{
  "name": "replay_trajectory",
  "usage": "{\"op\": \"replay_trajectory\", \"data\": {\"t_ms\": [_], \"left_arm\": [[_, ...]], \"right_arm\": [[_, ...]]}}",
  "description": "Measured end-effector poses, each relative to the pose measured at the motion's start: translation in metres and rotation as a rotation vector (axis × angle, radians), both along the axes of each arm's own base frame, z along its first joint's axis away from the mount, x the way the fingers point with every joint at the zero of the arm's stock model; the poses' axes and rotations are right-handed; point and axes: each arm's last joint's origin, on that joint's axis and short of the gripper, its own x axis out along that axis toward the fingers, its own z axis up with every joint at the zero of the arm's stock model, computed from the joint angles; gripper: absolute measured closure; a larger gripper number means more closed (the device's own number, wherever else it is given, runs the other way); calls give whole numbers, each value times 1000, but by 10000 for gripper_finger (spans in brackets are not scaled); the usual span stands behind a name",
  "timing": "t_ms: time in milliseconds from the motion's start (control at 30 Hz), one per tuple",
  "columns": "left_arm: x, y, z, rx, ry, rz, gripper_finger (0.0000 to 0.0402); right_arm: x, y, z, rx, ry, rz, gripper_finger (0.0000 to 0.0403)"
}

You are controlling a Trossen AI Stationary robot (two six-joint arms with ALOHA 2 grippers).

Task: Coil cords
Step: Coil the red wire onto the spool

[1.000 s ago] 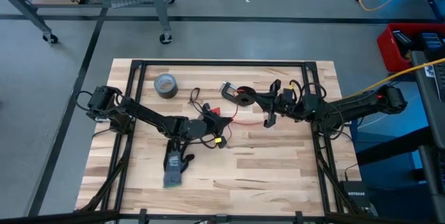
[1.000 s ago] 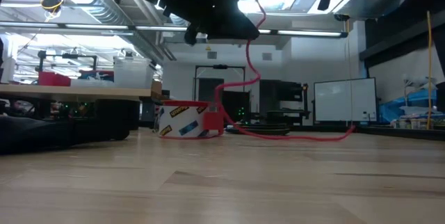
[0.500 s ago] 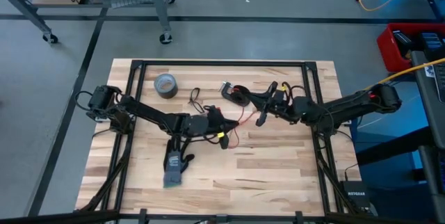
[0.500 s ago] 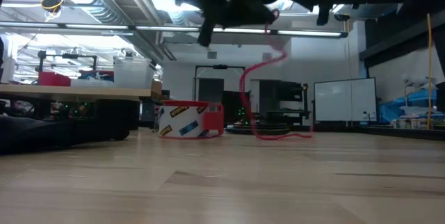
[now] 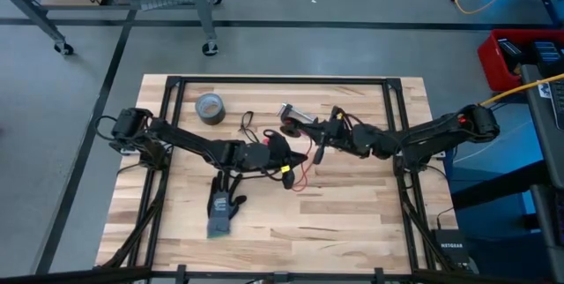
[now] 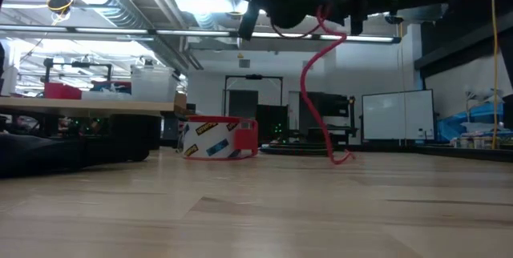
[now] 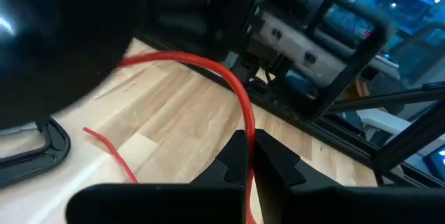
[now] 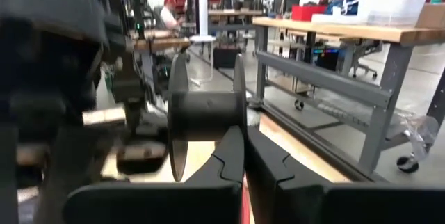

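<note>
The left tool [image 5: 284, 168] is clenched on the red cord [image 7: 240, 109], which runs up between its two dark fingers [image 7: 233, 158] in the left wrist view. The right tool [image 5: 317, 153], just beside it toward the duct-tape roll's side of the table [image 5: 352, 213], is also pinched tight on the rim of a black spool (a sliver of red shows between its fingers). From the low view the cord hangs from above in a wavy line, its end touching the wood. The black cord [image 5: 247, 125] lies looped between the grey duct-tape roll [image 5: 210, 108] and the tools. A dark glove [image 5: 224, 209] lies well apart from the roll, below the left arm.
</note>
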Motion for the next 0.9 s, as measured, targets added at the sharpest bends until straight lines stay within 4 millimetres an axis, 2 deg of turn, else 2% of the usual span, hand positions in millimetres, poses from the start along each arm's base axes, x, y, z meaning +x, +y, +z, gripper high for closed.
{"op": "replay_trajectory", "data": {"t_ms": [467,733,900], "left_arm": [[-3,0,6,14,9,-4,400],[-17,5,13,39,109,57,400],[-28,6,24,47,121,87,400]], "right_arm": [[-2,0,-17,-10,180,0,398],[-2,3,-22,55,213,105,398],[-2,3,-24,61,229,116,398]]}}
